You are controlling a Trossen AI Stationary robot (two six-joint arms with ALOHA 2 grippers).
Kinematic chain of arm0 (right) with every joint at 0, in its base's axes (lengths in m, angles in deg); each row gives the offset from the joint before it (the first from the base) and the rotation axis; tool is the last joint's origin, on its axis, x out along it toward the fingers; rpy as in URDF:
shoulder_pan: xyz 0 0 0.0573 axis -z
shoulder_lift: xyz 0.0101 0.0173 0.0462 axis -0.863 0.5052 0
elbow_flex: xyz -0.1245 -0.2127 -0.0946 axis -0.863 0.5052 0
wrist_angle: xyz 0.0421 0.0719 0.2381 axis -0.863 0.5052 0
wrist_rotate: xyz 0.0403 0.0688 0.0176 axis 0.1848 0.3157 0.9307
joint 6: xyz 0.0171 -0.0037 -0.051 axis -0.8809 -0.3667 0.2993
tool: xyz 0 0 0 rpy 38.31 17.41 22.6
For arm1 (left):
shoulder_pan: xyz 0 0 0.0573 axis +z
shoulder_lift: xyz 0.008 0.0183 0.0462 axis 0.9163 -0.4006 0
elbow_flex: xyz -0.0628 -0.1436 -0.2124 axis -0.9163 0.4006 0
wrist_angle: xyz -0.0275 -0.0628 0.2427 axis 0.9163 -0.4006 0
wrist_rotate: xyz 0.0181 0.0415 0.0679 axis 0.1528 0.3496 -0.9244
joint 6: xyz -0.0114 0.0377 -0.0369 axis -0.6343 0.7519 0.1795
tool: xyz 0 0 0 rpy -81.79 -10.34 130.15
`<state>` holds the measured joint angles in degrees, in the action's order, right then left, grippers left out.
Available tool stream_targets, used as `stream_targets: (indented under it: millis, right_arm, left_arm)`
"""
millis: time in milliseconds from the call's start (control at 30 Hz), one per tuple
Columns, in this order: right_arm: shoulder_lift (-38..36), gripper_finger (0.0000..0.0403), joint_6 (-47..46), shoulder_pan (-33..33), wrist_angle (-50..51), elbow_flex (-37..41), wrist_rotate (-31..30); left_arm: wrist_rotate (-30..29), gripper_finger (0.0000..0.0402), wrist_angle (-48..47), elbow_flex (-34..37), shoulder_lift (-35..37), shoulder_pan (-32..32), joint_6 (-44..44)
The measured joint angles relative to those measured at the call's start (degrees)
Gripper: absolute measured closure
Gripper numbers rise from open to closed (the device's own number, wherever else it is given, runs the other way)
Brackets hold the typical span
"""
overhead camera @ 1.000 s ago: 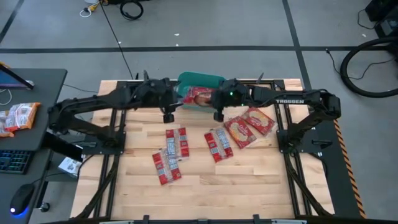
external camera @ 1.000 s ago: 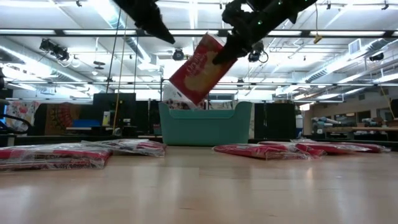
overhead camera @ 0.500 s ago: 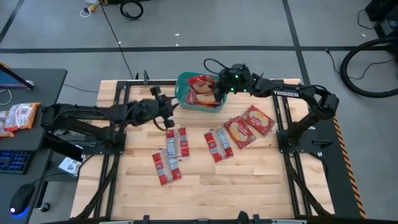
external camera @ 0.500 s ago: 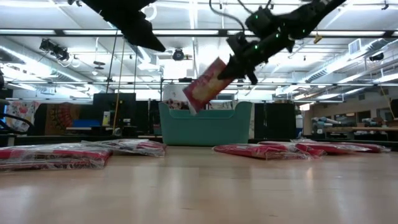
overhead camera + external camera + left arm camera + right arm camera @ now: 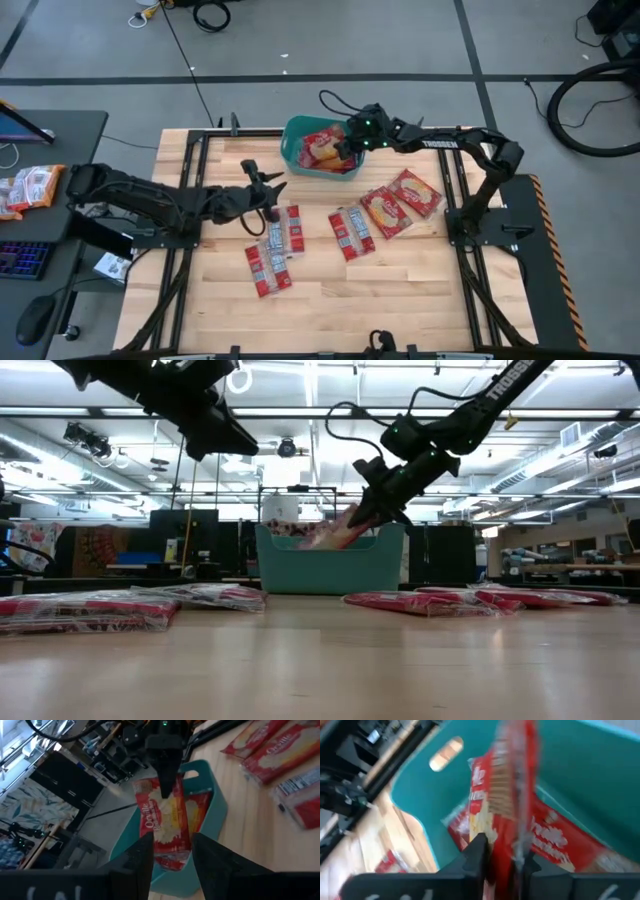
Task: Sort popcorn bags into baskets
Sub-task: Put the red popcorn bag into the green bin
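The teal basket stands at the table's far edge with a squarish red popcorn bag lying in it. My right gripper hangs over the basket, shut on another squarish red bag. My left gripper hovers open above the table, left of and nearer than the basket. Three narrow red bags and two squarish ones lie flat on the wood. My right gripper pinches the squarish bag between its two fingers at its upper edge, coming slanting down from above and from the table's right. The bag hangs tilted below the fingers. Its lower part is inside the basket, over the bag lying there.
Black arm frames run along the table's left and right sides. Bare wood fills the near part of the table. A side desk at the left holds orange-edged packets, a keyboard and a mouse.
My right gripper moved toward the far edge and down, lowering the bag from high above the basket's near rim until its lower part sank inside. My left arm drew back from beside the basket toward the table's left and near side, staying open.
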<state>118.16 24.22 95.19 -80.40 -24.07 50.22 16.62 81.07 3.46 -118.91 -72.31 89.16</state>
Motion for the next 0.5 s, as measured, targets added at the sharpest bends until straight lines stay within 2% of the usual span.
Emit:
stream_targets:
  millis: [333,500]
  right_arm:
    - [-5.2,0.0227,4.8,0.8,5.3,0.0,0.1]
    - [-9.3,0.0176,6.7,0.8,7.7,0.0,-1.7]
  left_arm:
    - [-0.1,0.0263,-0.9,0.0,0.0,-1.5,-2.7]
    - [8.7,0.0263,-3.8,0.0,0.0,-1.0,-7.3]
